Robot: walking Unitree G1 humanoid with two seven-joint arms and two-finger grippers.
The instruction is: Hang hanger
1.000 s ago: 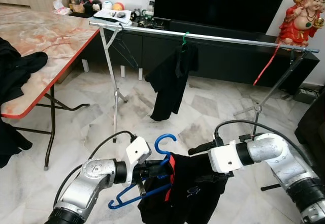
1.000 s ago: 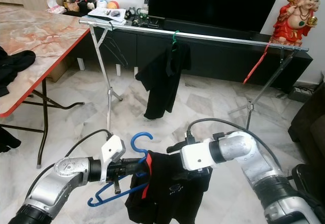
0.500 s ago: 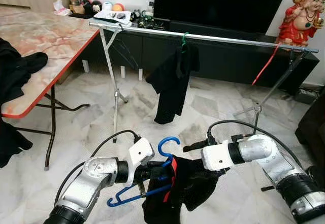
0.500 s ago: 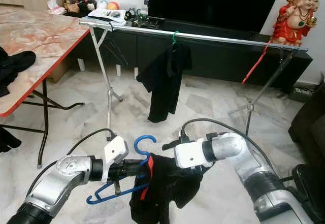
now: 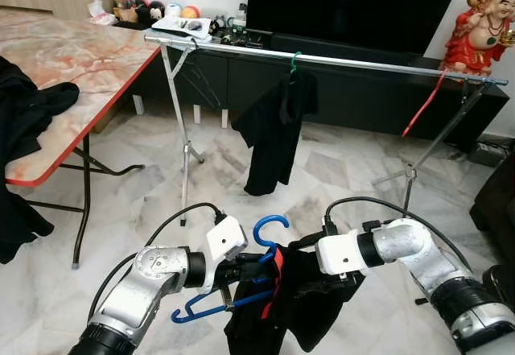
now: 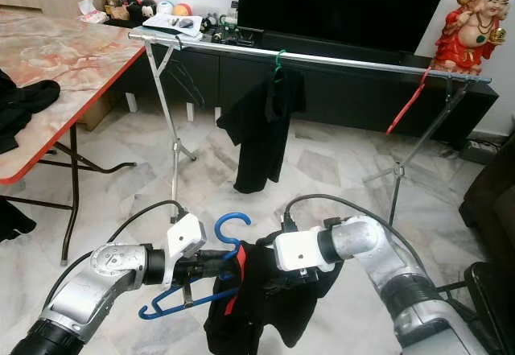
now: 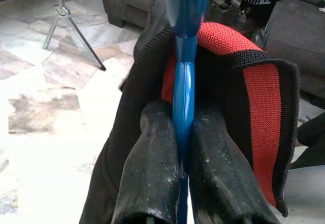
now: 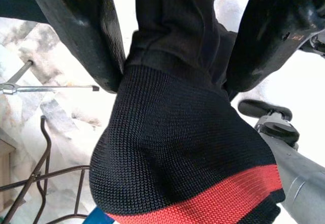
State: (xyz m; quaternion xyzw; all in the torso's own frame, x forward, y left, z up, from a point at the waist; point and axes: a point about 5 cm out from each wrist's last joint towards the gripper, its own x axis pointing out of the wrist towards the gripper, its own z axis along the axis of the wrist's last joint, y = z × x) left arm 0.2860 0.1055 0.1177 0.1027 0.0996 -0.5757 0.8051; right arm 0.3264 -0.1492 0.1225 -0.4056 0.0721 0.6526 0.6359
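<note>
A blue plastic hanger (image 5: 269, 230) is held low in front of me, and my left gripper (image 5: 256, 268) is shut on its neck; in the left wrist view both fingers (image 7: 152, 163) pinch the blue stem (image 7: 184, 97). A black garment (image 5: 302, 307) with red trim (image 7: 261, 112) drapes over the hanger's right side. My right gripper (image 5: 296, 245) is open around that garment close to the hook, with the knit collar (image 8: 188, 148) bunched between its fingers (image 8: 76, 31). The metal drying rail (image 5: 362, 61) stands further ahead, across the room.
A black shirt (image 5: 273, 130) hangs on the rail from a green hanger, and a red hanger (image 5: 422, 105) hangs near the rail's right end. A marble-top table (image 5: 80, 57) with dark clothes (image 5: 32, 105) is on the left. A dark sofa (image 5: 495, 202) sits at the right.
My right gripper has moved left toward the hanger's hook, and the black garment has bunched up closer to it. The left gripper and hanger have stayed nearly still.
</note>
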